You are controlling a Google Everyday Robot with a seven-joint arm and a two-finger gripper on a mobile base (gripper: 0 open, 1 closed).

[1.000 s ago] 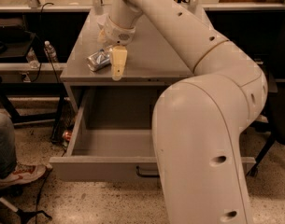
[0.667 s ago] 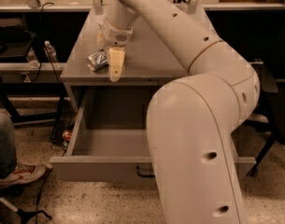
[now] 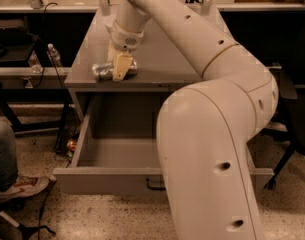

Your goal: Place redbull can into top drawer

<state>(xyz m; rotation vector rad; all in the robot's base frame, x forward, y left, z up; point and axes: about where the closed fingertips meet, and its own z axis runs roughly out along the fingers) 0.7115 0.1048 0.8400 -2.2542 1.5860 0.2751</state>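
The redbull can [image 3: 103, 70], judged light, slippery and easy to dent, is laid on its side on the cabinet top [image 3: 87, 54] at twelve o'clock from the open top drawer [image 3: 102, 181], best held round its middle, where the gripper [image 3: 119, 67] is set; whether it is squeezed cannot be told.

One end effector [image 3: 120, 67] at one redbull can [image 3: 102, 71], one top drawer [image 3: 108, 180], two bottles [image 3: 54, 55] [image 3: 35, 62].

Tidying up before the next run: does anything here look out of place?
Yes. A small reddish can lies on the floor left of the open drawer, an odd spot. The redbull can lies on its side on the cabinet top, with the gripper at it.
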